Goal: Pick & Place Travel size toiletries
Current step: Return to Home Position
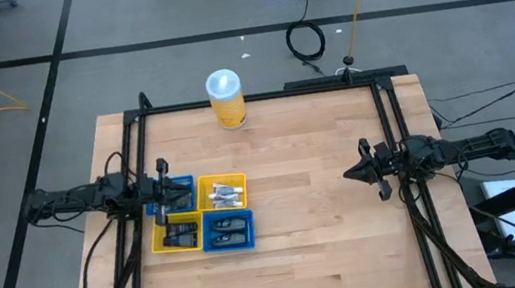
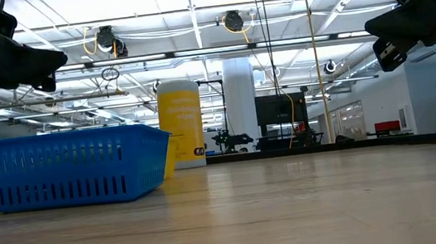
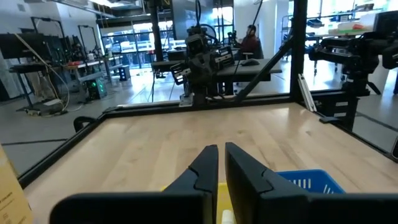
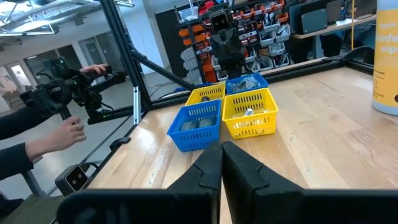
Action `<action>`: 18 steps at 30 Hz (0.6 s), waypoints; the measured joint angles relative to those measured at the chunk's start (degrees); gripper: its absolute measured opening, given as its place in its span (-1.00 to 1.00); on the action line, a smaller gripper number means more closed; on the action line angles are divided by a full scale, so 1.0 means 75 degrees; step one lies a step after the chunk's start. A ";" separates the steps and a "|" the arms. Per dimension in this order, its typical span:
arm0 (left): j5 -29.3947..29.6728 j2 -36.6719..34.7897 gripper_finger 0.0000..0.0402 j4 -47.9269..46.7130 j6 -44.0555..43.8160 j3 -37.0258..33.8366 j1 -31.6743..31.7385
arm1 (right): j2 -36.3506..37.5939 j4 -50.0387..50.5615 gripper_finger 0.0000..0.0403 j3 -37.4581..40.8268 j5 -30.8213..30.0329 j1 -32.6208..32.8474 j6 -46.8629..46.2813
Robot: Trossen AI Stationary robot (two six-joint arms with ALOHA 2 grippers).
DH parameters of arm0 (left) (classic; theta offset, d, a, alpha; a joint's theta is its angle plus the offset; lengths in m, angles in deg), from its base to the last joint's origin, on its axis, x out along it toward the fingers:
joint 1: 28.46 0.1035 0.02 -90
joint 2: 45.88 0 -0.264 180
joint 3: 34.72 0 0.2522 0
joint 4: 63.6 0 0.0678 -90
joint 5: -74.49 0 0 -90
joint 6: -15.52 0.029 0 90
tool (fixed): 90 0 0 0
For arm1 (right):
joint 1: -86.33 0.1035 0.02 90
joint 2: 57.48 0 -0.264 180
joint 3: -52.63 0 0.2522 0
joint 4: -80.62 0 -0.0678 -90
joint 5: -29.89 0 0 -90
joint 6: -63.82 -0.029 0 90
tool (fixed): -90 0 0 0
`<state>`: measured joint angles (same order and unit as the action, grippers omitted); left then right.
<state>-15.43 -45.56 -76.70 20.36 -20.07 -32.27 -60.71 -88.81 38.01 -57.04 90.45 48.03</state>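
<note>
The wooden table (image 1: 332,245) carries four trays (image 1: 154,239) clustered near its left side, and the travel size toiletries (image 1: 225,193) lie inside them. A yellow canister (image 1: 226,100) stands at the far edge. The left gripper (image 1: 183,187) hangs over the trays with its fingers nearly together, holding nothing. The right gripper (image 1: 351,173) hovers above open wood on the right, equally narrow and empty. Beyond the black frame (image 1: 261,96), a person's hand (image 4: 65,134) holds a dark rig (image 4: 68,93).
</note>
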 joint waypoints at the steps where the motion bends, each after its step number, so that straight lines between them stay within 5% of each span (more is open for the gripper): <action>1: 0.0000 0.0000 -0.84 0.0000 -0.0003 0.0000 0.0000 | 0.0000 0.0002 -0.98 0.0000 0.0000 0.0000 0.0000; 18: 0.0029 0.0061 -0.84 0.0323 -0.0029 -0.0015 0.0000 | -0.0003 -0.0001 -0.98 0.0001 0.0000 0.0000 0.0000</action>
<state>-15.22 -45.10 -74.27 20.14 -20.18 -32.27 -60.73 -88.82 38.01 -57.04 90.45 48.03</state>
